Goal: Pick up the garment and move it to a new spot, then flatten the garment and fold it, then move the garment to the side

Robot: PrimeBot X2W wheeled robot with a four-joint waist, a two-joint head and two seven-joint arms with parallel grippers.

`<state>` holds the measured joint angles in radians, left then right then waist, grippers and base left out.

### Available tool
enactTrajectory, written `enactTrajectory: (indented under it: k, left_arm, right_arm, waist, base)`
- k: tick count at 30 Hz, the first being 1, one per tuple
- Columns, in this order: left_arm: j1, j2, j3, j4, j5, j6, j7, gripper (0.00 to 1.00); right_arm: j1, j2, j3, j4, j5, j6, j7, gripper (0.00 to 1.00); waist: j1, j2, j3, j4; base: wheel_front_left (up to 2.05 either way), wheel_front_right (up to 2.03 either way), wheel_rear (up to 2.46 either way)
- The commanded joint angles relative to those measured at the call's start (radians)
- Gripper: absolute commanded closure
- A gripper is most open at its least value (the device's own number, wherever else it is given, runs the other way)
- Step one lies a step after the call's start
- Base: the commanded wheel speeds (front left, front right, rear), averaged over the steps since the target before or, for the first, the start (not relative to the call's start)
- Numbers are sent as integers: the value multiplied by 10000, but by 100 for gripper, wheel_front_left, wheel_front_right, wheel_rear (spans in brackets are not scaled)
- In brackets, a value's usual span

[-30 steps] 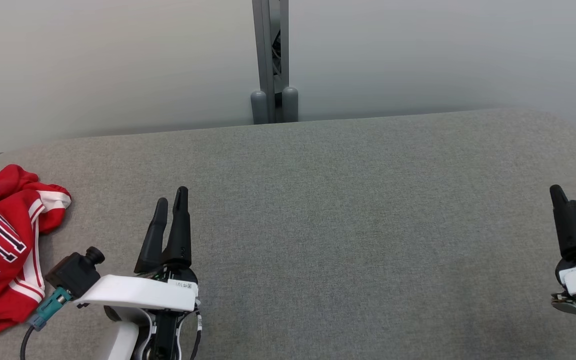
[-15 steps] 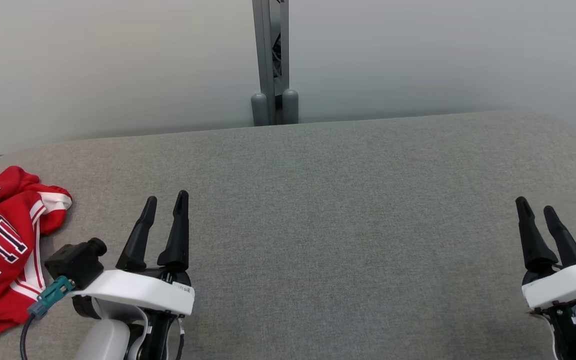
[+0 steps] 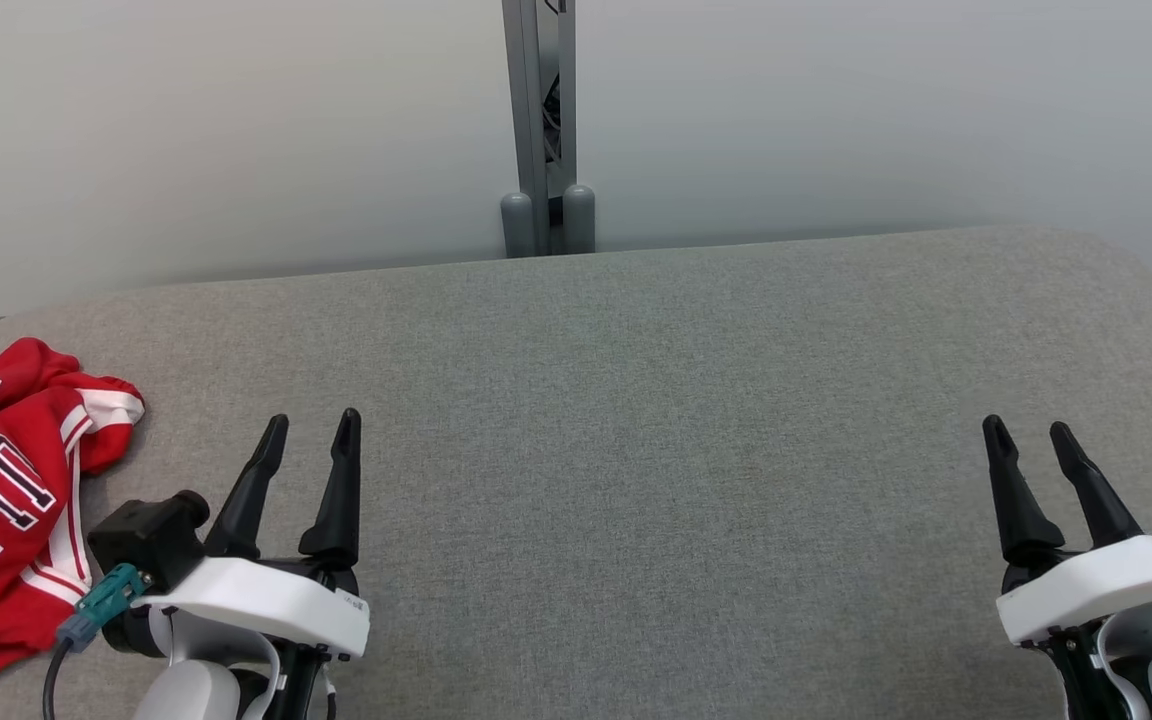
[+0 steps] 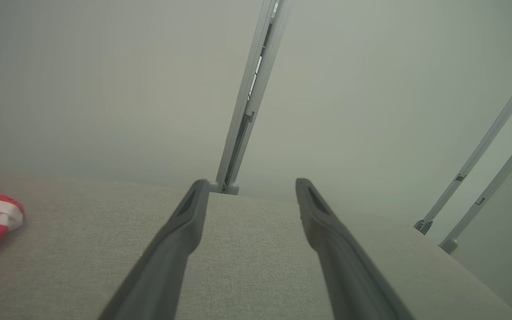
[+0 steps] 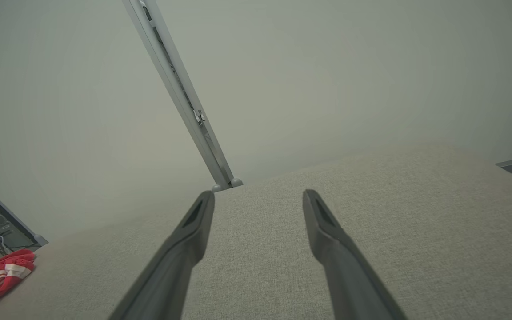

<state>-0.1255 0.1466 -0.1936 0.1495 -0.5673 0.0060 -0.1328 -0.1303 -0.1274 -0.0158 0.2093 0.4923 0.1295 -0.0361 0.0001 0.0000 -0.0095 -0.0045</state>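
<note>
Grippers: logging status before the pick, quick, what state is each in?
Left gripper: open, empty, apart from the red garment.
Right gripper: open, empty.

1. The head view looks forward and down from high over the grey table [image 3: 636,420]; the post [image 3: 539,120] stands at 12 o'clock, the garment [image 3: 6,500] at 8 o'clock.
2. The left wrist view sits low over the table, facing along the left gripper [image 4: 250,182], post at 12 o'clock.
3. The right wrist view, equally low, looks along the right gripper [image 5: 259,193]; the post leans at 11 o'clock.
4. All three share table, post and garment.
</note>
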Motion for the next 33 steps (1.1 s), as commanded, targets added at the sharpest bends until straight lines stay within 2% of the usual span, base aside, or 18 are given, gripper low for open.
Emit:
enactTrajectory:
  k: [1,12,33]
  left_arm:
    - [14,95,91,-114,258,54,13,0]
    - [232,132,171,-212,1358,390,267,0]
    - [425,150,255,-274,2790,688,753,0]
  right_arm:
    - [17,-118,111,-45,-228,17,-145,0]
    - [53,-31,494,134,-1257,18,-633,0]
    - [314,353,627,316,-2686,18,-1068,0]
  waist:
    - [0,0,-6,3]
    - [0,0,-47,42]
    - [0,0,-98,30]
  base:
    - [0,0,0]
    - [0,0,0]
    - [0,0,0]
